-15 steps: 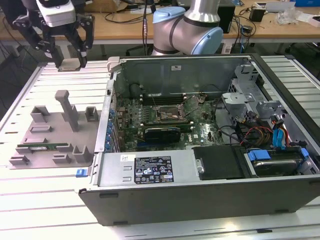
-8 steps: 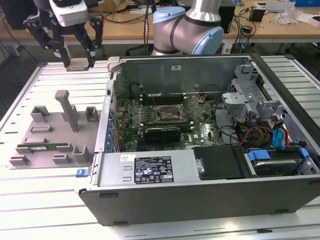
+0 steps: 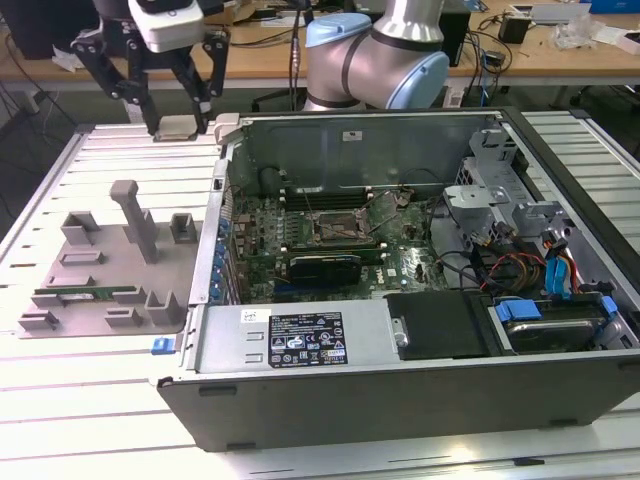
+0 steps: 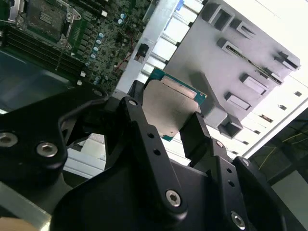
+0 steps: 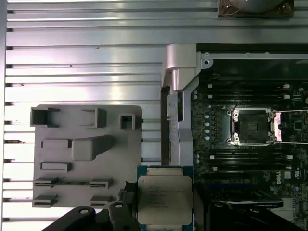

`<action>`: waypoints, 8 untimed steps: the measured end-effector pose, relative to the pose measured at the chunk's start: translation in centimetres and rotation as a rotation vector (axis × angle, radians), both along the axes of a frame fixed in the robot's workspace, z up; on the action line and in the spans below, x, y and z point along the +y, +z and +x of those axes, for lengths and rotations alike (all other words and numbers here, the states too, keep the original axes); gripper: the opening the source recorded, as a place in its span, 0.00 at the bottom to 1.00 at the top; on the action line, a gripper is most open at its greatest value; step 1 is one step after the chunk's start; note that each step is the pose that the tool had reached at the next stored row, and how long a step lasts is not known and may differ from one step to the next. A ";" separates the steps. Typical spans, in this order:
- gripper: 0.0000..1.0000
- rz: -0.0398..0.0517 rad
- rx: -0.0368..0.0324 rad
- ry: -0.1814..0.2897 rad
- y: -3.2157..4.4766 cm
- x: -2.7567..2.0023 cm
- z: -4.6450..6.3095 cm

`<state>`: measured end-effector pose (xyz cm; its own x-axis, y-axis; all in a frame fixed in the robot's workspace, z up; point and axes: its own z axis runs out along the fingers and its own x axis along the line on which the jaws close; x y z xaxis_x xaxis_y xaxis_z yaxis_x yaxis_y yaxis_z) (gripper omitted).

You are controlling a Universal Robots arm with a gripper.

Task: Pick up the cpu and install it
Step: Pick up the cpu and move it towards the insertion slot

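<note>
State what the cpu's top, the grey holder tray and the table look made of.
The cpu has a top that looks like metal, silver-grey with a dull sheen; its green edge suggests circuit board. The holder tray is probably matte grey plastic, uniform and unreflective. The table is likely aluminium slats, ribbed with bright glare.

Open computer case, gripper clasping cpu beside it, grey fixture nearby

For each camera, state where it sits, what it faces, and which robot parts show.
Exterior view: off the arm, looking down on the computer case and grey tray; arm and gripper show.
First wrist view: wrist-mounted, looking down on grey tray and socket; fingers show.
Second wrist view: wrist-mounted, looking along the fingers.
Both wrist views share the gripped cpu.
</note>
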<state>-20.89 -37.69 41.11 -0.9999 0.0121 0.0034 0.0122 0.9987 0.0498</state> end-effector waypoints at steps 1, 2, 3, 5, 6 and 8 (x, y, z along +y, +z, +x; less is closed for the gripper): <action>0.55 0.0000 0.0000 0.000 0.00 0.00 0.2; 0.55 -0.0001 0.0000 0.000 0.00 0.00 0.5; 0.55 0.0000 0.0000 0.000 0.00 0.00 0.8; 0.55 0.0000 0.0000 0.000 0.00 0.00 1.3; 0.55 0.0000 0.0000 0.000 0.00 0.00 1.5; 0.55 0.0000 0.0000 0.000 0.00 0.00 2.2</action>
<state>-18.65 -37.69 41.12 -0.9999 0.0120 0.0035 0.0121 0.9987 0.0498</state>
